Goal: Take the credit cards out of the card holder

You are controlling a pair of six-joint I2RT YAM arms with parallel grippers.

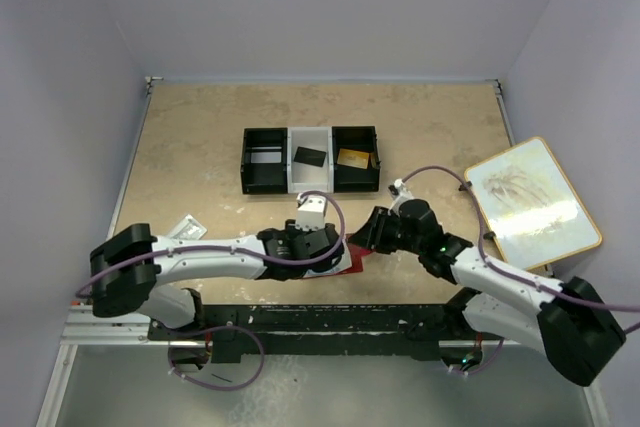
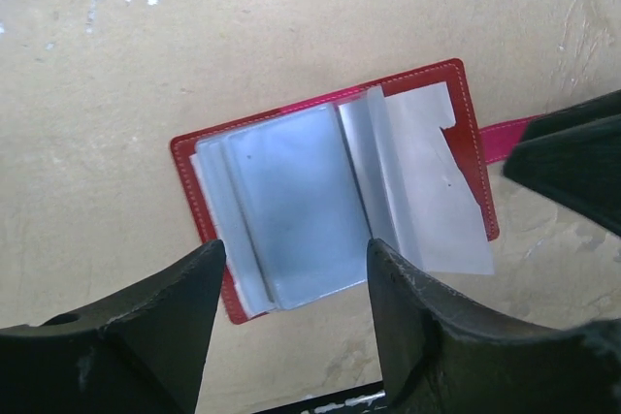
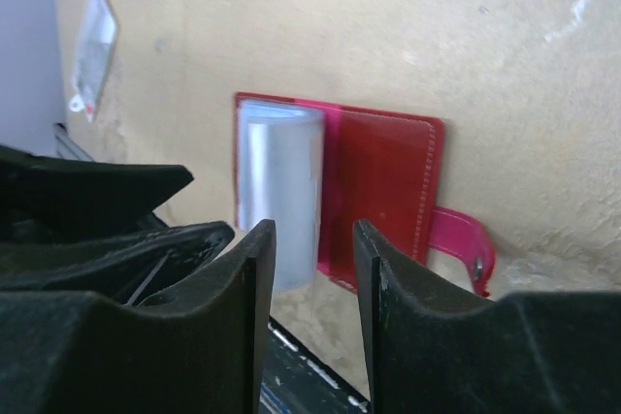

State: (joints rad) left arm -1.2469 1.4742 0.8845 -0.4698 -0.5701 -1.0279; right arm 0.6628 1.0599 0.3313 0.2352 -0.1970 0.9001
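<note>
The red card holder [image 1: 351, 260] lies open on the table near the front edge, between my two grippers. In the left wrist view the card holder [image 2: 456, 104] shows pale blue-grey sleeves [image 2: 291, 201] fanned up; whether a card sits in them I cannot tell. My left gripper [image 2: 296, 273] hovers open over its near edge. My right gripper [image 3: 315, 244] stands open just in front of the upright sleeves [image 3: 279, 176], gripping nothing. A dark credit card [image 1: 309, 157] and a gold one [image 1: 352, 158] lie in the tray.
The black-and-white three-compartment tray [image 1: 290, 179] stands behind the arms. A clear plastic packet [image 1: 186, 227] lies at the left. A wood-framed white board [image 1: 532, 203] rests at the right. The holder's pink strap [image 3: 461, 239] sticks out sideways.
</note>
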